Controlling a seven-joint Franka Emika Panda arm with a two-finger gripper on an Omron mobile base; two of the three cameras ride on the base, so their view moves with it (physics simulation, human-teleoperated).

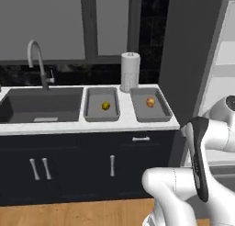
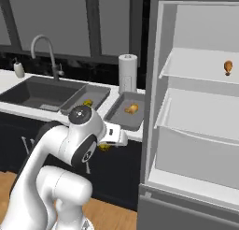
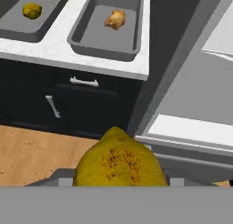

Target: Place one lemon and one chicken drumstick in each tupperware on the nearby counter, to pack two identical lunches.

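Note:
My gripper [image 3: 119,184] is shut on a dull-yellow lemon [image 3: 119,164], which bulks large at the bottom of the hand view. From the right base view the gripper [image 2: 105,146] hangs in front of the dark cabinets, below the counter [image 1: 128,124] edge, with the lemon [image 2: 103,147] in it. Two grey tupperware trays stand side by side on the counter. The left tupperware [image 1: 98,112] holds another lemon [image 1: 105,105]. The right tupperware [image 1: 158,112] holds a chicken drumstick [image 1: 150,102]. A second drumstick [image 2: 228,66] lies on an upper fridge shelf.
A dark sink basin [image 1: 41,103] with a curved faucet [image 1: 36,59] lies left of the trays. A paper towel roll [image 1: 130,71] stands behind them. The open fridge [image 2: 196,112] with white shelves is to the right. Wooden floor [image 3: 41,145] shows below.

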